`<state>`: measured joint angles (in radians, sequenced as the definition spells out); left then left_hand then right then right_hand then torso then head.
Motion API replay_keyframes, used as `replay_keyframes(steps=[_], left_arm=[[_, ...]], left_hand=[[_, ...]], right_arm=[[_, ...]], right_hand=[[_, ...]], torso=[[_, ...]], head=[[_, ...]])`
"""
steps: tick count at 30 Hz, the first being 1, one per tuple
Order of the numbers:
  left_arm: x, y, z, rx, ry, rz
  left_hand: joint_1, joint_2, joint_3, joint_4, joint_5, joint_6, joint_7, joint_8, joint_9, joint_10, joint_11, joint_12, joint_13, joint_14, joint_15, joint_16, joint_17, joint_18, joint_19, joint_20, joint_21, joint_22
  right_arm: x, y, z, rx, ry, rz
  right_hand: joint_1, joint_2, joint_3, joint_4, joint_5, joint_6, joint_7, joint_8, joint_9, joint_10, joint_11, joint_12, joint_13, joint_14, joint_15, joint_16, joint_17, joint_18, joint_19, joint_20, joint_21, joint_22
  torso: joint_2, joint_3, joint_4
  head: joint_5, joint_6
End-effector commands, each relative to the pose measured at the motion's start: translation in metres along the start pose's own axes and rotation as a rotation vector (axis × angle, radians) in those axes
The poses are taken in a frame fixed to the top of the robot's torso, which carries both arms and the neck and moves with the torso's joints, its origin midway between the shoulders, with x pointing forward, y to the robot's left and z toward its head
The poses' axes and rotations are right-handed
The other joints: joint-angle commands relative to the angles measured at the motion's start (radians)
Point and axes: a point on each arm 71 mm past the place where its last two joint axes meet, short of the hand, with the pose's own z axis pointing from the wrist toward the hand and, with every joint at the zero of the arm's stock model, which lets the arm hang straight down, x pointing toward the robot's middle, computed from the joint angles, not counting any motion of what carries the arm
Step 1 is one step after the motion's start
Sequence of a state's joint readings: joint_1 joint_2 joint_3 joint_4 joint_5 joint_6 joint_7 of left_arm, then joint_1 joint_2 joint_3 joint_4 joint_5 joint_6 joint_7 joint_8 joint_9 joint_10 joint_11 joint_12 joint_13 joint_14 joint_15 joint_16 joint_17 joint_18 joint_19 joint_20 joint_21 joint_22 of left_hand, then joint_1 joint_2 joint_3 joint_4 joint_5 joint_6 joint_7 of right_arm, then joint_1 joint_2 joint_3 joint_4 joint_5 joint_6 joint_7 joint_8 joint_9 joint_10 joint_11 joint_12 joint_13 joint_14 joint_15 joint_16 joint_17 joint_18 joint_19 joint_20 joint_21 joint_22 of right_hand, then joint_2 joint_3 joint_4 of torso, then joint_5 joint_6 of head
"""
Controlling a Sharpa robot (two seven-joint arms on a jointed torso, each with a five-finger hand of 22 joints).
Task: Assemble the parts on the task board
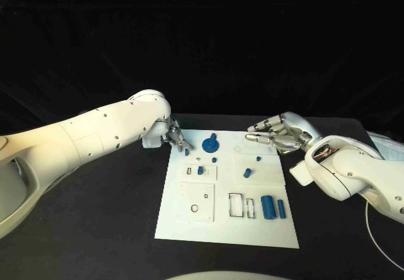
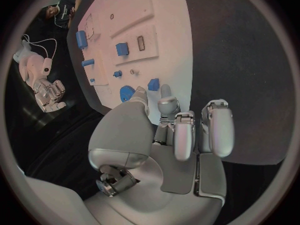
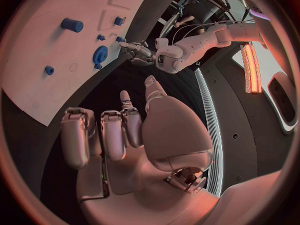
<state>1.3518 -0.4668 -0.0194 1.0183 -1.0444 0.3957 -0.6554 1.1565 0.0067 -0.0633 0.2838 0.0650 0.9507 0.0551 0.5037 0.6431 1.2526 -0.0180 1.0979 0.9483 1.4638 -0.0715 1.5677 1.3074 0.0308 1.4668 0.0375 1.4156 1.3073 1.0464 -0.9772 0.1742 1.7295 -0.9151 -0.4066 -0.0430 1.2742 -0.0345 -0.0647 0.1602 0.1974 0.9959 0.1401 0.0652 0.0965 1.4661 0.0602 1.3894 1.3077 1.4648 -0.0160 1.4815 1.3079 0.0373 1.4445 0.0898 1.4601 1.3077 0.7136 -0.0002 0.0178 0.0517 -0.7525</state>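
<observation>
So the left hand [image 1: 173, 137] is parked at the far left corner of the white board [image 1: 190, 224], fingers [image 2: 214, 127] curled down toward a small blue piece [image 1: 186, 151] sitting right at that edge. From the left wrist camera the fingertips hang just above that blue piece [image 2: 153, 84] and I can't tell if they actually touch it or pinch it. Could be either.

The right hand [image 1: 278, 135] hovers over the far right corner of the board, fingers [image 3: 114, 132] bent loosely inward and a bit apart, nothing in them as far as both views show.

The board itself is a flat matte white plate lying on the black bench [image 1: 101, 233], with shallow rectangular cutouts and raised square panels in it. Parts on it are smooth blue plastic:
- a round gear-like disc [image 1: 211, 143] near the far edge, close to the left hand
- a tiny peg [image 1: 215, 158] just in front of the disc
- a short stubby pin [image 1: 247, 172] in the middle of the board
- a small block [image 1: 200, 171] standing in a slot in the left panel
- a fat cylinder [image 1: 267, 207] lying on its side near the right edge, with a thinner rod [image 1: 281, 209] right beside it

Both arms are glossy white shells; the hands are silvery metal.
</observation>
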Motion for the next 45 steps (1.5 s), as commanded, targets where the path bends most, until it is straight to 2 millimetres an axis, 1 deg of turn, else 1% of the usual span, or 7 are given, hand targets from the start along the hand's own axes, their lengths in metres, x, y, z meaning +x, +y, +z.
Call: replay_keyframes(steps=[1, 18, 32, 35, 40, 43, 45], left_arm=[[0.0024, -0.0024, -0.0003, 0.02, 0.023, 0.01], [0.0059, -0.0044, 0.0024, 0.031, 0.03, 0.004], [0.0071, -0.0069, 0.0028, 0.046, 0.023, -0.018], [0.0066, -0.0075, 0.0028, 0.052, 0.016, -0.031], [0.006, -0.0082, 0.0027, 0.061, 0.006, -0.047], [0.0062, -0.0085, 0.0025, 0.066, 0.007, -0.049], [0.0065, -0.0087, 0.0025, 0.069, 0.011, -0.05]], left_hand=[[0.01, 0.003, -0.007, 0.001, 0.006, -0.001, -0.002, 0.007, 0.002, 0.009, 0.0, 0.006, 0.002, 0.107, -0.007, 0.003, 0.263, 0.008, 0.049, -0.007, 0.008, 0.132], [0.043, 0.017, -0.007, -0.004, 0.013, -0.001, -0.004, 0.017, 0.01, 0.013, -0.002, 0.01, 0.002, 0.107, -0.008, 0.003, 0.263, 0.007, 0.051, -0.009, 0.011, 0.136], [0.083, 0.051, 0.009, -0.01, 0.009, -0.004, -0.007, 0.028, 0.018, 0.015, -0.004, 0.013, 0.0, 0.107, -0.011, 0.003, 0.263, 0.007, 0.051, -0.011, 0.011, 0.138], [0.105, 0.066, 0.021, -0.018, 0.007, -0.007, -0.008, 0.031, 0.021, 0.015, -0.006, 0.013, -0.002, 0.107, -0.012, 0.003, 0.263, 0.007, 0.051, -0.012, 0.01, 0.138], [0.167, 0.096, 0.065, -0.048, 0.004, -0.017, -0.013, 0.032, 0.024, 0.011, -0.01, 0.009, -0.009, 0.107, -0.016, 0.003, 0.263, 0.008, 0.05, -0.015, 0.007, 0.137], [0.248, 0.11, 0.13, -0.099, 0.012, -0.033, -0.02, 0.027, 0.023, 0.003, -0.017, 0.002, -0.014, 0.107, -0.022, 0.003, 0.263, 0.009, 0.049, -0.02, 0.004, 0.136], [0.291, 0.104, 0.183, -0.13, 0.03, -0.045, -0.017, 0.022, 0.022, -0.003, -0.016, -0.006, -0.019, 0.107, -0.023, 0.003, 0.263, 0.009, 0.049, -0.023, 0.002, 0.135]], right_arm=[[0.0017, 0.0005, 0.0001, -0.006, 0.013, -0.001], [0.002, -0.0003, 0.0012, -0.003, 0.009, 0.0], [0.0031, -0.0017, 0.0019, -0.001, 0.01, 0.003], [0.0033, -0.0022, 0.0019, 0.001, 0.012, 0.003], [0.0035, -0.003, 0.002, 0.004, 0.014, 0.003], [0.0037, -0.0033, 0.0019, 0.005, 0.017, 0.003], [0.0039, -0.0034, 0.0019, 0.007, 0.019, 0.003]], right_hand=[[0.01, 0.001, -0.006, -0.001, 0.002, 0.005, 0.0, 0.003, 0.002, 0.019, -0.005, -0.005, 0.152, 0.074, -0.003, -0.004, 0.119, 0.015, -0.003, -0.001, -0.003, 0.033], [0.011, 0.003, -0.007, -0.001, 0.003, 0.005, 0.001, 0.003, 0.002, 0.019, -0.005, -0.006, 0.151, 0.074, -0.003, -0.005, 0.118, 0.015, -0.005, -0.001, -0.004, 0.03], [0.013, 0.005, -0.007, -0.001, 0.004, 0.005, 0.001, 0.003, 0.002, 0.018, -0.005, -0.007, 0.15, 0.074, -0.003, -0.005, 0.118, 0.016, -0.006, -0.001, -0.005, 0.028], [0.013, 0.005, -0.007, -0.001, 0.004, 0.005, 0.001, 0.003, 0.002, 0.018, -0.005, -0.007, 0.15, 0.074, -0.003, -0.005, 0.118, 0.016, -0.006, -0.001, -0.005, 0.028], [0.013, 0.005, -0.007, -0.001, 0.004, 0.005, 0.001, 0.003, 0.002, 0.018, -0.005, -0.007, 0.15, 0.074, -0.003, -0.005, 0.118, 0.016, -0.006, -0.001, -0.005, 0.028], [0.016, 0.007, -0.008, -0.002, 0.004, 0.005, 0.001, 0.003, 0.002, 0.018, -0.005, -0.007, 0.151, 0.074, -0.003, -0.005, 0.118, 0.016, -0.006, -0.001, -0.005, 0.028], [0.016, 0.007, -0.008, -0.002, 0.004, 0.005, 0.001, 0.003, 0.002, 0.018, -0.005, -0.007, 0.151, 0.074, -0.003, -0.005, 0.118, 0.016, -0.006, -0.001, -0.005, 0.028]], torso=[[0.001, -0.0001, -0.0004], [0.0, -0.0004, 0.0003], [0.0, -0.0001, 0.0006], [0.0, 0.0, 0.0005], [0.0, -0.0002, 0.0005], [0.0, -0.0003, 0.0008], [0.0, -0.0002, 0.0014]], head=[[-0.002, 0.002], [-0.008, 0.001], [-0.007, -0.004], [-0.007, -0.005], [-0.007, -0.006], [-0.006, -0.007], [-0.007, -0.009]])
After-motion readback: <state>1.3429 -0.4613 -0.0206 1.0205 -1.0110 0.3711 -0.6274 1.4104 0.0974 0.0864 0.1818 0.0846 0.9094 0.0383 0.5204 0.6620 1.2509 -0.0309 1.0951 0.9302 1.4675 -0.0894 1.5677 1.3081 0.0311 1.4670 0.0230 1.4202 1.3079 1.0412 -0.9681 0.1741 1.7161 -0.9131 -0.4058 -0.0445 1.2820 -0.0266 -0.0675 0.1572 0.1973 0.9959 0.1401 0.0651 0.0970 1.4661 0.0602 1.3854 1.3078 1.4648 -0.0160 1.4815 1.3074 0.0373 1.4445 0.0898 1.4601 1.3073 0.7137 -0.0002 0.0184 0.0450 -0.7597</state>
